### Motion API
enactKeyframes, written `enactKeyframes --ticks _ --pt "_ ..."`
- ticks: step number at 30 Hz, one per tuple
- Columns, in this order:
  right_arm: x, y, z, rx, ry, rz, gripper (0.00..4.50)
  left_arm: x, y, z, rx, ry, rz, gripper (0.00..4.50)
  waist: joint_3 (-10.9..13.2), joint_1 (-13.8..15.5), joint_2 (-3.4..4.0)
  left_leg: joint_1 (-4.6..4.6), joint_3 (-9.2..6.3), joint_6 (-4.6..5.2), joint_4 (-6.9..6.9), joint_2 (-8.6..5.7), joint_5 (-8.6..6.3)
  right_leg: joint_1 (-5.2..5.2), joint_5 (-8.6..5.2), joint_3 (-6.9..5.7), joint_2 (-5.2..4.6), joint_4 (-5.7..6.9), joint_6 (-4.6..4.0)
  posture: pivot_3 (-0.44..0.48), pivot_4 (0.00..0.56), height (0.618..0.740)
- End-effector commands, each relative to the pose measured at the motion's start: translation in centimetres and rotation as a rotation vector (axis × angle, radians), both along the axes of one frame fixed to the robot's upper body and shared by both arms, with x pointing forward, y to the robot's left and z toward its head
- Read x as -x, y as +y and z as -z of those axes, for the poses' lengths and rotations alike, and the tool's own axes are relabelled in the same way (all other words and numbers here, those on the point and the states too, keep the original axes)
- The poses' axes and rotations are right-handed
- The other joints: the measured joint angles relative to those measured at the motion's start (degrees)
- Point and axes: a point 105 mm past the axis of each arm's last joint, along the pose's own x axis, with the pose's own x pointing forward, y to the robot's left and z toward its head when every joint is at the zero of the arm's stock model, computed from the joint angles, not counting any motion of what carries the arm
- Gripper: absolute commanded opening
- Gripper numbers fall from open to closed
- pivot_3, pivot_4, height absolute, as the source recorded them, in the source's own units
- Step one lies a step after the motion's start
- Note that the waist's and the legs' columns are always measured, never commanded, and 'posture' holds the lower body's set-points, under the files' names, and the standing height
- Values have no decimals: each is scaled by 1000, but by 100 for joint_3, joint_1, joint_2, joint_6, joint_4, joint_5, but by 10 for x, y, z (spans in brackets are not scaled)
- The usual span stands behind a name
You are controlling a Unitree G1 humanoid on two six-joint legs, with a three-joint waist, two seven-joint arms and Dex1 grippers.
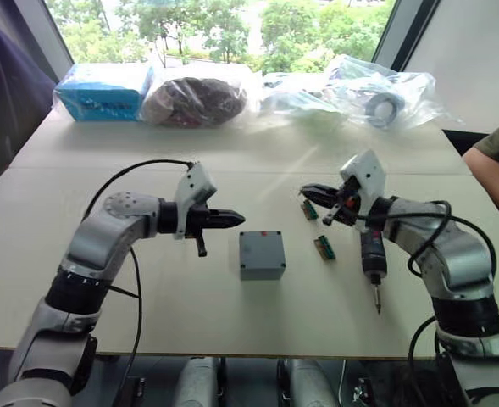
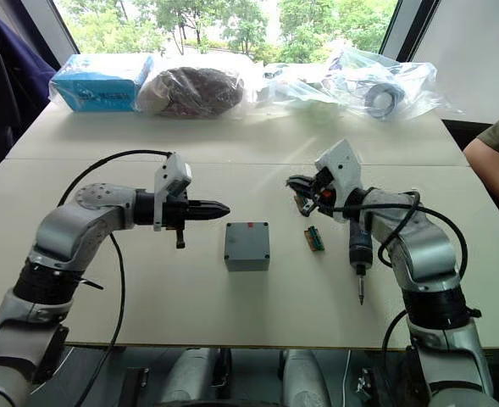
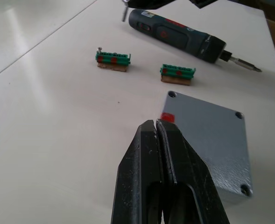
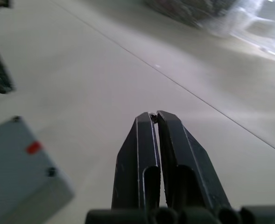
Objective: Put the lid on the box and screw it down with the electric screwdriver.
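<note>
Small square grey plastic box (image 1: pixel 262 254) sitting mid-bench, flat grey lid (image 3: pixel 212 135) already on top. Black red-trimmed electric screwdriver (image 1: pixel 373 261) lying beside it, ready for pickup. Left claw (image 1: pixel 232 220) and right claw (image 1: pixel 308 192) hovering above, pinched closed, the left empty, the right holding a small screw.

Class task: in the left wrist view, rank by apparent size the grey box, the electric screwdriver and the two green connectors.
1. Grey square plastic box, nearest the camera, so enlarged.
2. Black-and-red stick-shaped electric screwdriver.
3. The small green connectors: alike, unranked.
</note>
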Motion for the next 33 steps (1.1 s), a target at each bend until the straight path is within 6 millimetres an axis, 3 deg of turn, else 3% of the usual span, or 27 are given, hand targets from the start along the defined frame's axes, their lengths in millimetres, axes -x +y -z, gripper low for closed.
enactKeyframes --ticks 1,9,17,33 --pt "21 11 -3 -5 5 -71 112 14 5 -9 16 15 51 0 0 2 0 0 0 0 0 0 0 0 0 0 -3 0 0 0 150 740" --pt "28 22 11 -7 51 -86 112 20 9 1 -30 37 64 0 0 26 0 12 0 1 0 -5 -1 12 0 0 -10 1 -1 0 150 740" --pt "21 14 24 37 62 -44 112 17 5 0 -19 27 52 0 0 23 0 12 1 1 0 -7 -1 11 0 0 -8 0 -1 0 150 740" --pt "16 13 32 57 56 -32 112 17 3 1 -20 21 41 0 0 24 0 12 1 1 0 -8 -1 11 0 0 -7 0 -1 0 150 740"
